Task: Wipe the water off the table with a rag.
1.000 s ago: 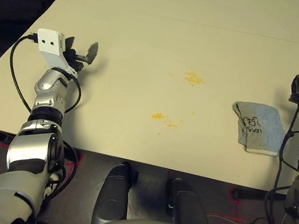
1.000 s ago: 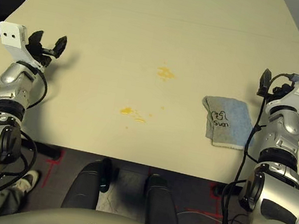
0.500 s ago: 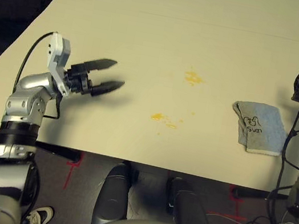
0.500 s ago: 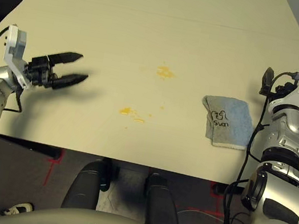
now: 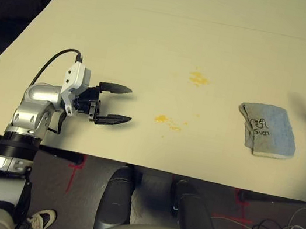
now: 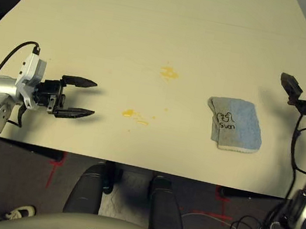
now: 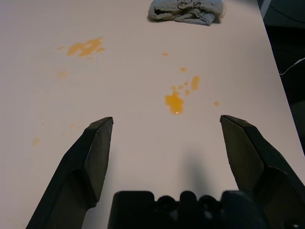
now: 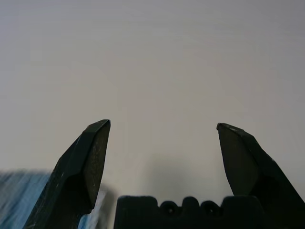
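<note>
Before me on one table (image 5: 153, 43): two patches of water (image 5: 198, 79), one rag (image 5: 267, 130), my two grippers.

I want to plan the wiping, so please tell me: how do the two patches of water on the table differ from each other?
The far water patch is one compact blotch; the near water patch is a blotch with loose drops trailing toward the rag. The near patch lies closer to the robot's table edge and to the open left gripper; the far patch lies further in. Both are yellow-orange, smaller than the rag, and not yet wiped.
</note>
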You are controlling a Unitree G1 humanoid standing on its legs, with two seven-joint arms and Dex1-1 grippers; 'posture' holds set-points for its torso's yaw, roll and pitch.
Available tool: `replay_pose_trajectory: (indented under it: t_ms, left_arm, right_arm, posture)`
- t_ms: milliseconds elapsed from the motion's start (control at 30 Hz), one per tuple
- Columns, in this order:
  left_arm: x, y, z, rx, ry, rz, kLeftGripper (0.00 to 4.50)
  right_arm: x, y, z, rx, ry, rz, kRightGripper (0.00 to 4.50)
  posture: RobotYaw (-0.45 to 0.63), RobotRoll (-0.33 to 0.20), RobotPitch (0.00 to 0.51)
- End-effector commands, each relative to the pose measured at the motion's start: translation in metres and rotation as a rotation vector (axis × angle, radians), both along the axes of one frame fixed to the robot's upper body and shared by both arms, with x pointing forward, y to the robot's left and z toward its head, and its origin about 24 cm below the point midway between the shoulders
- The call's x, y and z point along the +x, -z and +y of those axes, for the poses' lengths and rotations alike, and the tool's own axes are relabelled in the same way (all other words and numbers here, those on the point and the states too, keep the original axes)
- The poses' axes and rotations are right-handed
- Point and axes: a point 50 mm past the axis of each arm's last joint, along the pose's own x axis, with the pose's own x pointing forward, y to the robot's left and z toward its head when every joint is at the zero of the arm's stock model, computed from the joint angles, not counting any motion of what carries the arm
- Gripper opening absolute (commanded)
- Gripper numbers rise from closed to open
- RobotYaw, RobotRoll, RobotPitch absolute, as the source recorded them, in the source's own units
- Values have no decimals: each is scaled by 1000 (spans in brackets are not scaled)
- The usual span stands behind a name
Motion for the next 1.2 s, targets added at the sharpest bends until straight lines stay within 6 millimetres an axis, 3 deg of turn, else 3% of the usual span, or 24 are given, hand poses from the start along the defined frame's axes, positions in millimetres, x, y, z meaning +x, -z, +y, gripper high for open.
replay_pose_trajectory:
  t_ms: [33, 333, 833, 967, 1200]
  left_arm:
    - [1, 4, -2, 17, 14, 3, 4500]
    - [3, 4, -3, 14, 12, -7, 4500]
    - [3, 3, -3, 31, 15, -10, 4500]
    - [4, 3, -4, 26, 13, -15, 4500]
    - [5, 4, -5, 27, 14, -16, 4500]
  right_arm:
    - [-11, 3, 7, 22, -101, 99, 4454]
    - [-28, 33, 32, 85, -230, 312, 4454]
    - [-27, 79, 84, 92, -308, 471, 4454]
    - [-27, 85, 82, 78, -286, 480, 3569]
    - [-22, 63, 75, 169, -267, 361, 986]
  posture:
    - [60, 0, 206]
    - [62, 0, 209]
    - [71, 0, 210]
    - [68, 0, 210]
    - [58, 0, 208]
